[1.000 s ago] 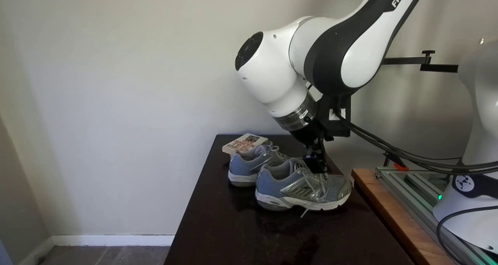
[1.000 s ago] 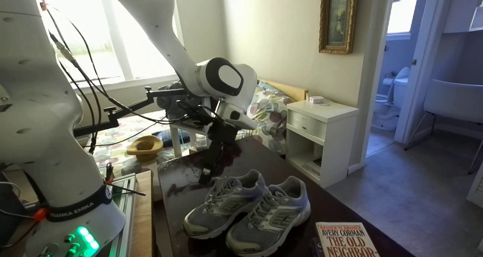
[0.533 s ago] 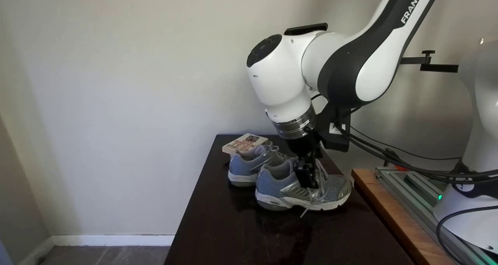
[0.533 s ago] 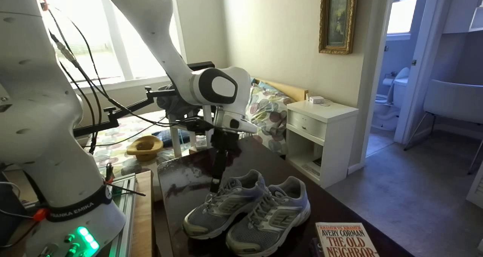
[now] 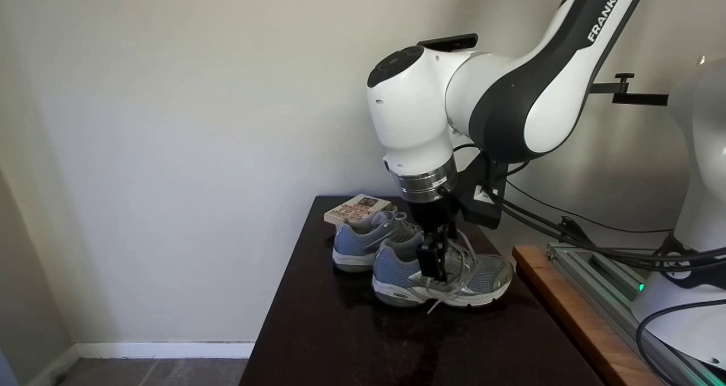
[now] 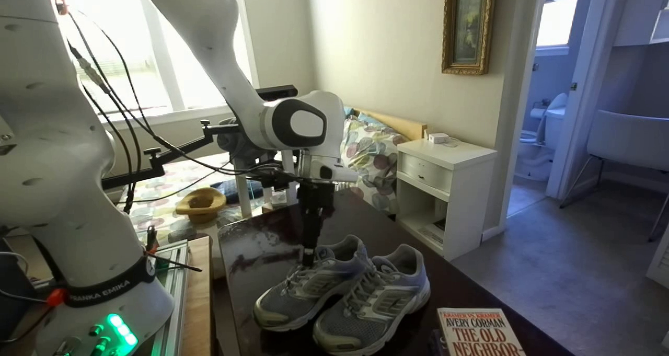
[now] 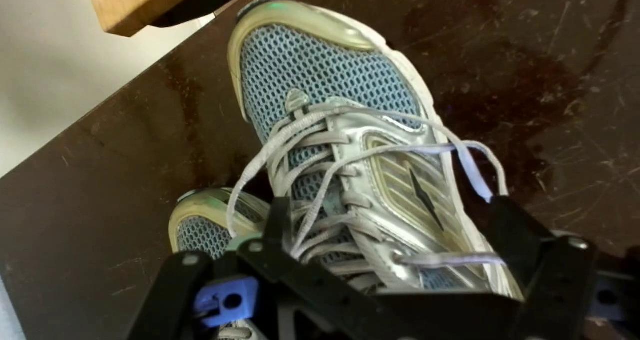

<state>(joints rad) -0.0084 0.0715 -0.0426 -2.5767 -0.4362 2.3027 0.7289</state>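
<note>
The black gripper (image 7: 390,210) is seen released, its fingers (image 7: 520,240) spread wide on either side of the laced middle of a gray-and-blue running shoe (image 7: 325,75). White laces (image 7: 440,259) are looped loosely over the shoe, and strands are seen to reach both fingers in the wrist view; whether they are touched cannot be told. The shoe is set upright on a dark table (image 5: 351,329), its toe turned toward the robot's base (image 5: 675,323). Just beside it, a matching second shoe (image 6: 379,303) is placed, pointed the same way. Past the pair, a paperback (image 6: 478,332) printed with the name Avery Corman is laid flat. Farther off in an exterior view, a white nightstand (image 6: 468,204) is positioned near a bed (image 6: 366,157) covered in dotted bedding, and a gilt-framed picture (image 6: 468,26) is hung on the wall (image 6: 376,58) above.
</note>
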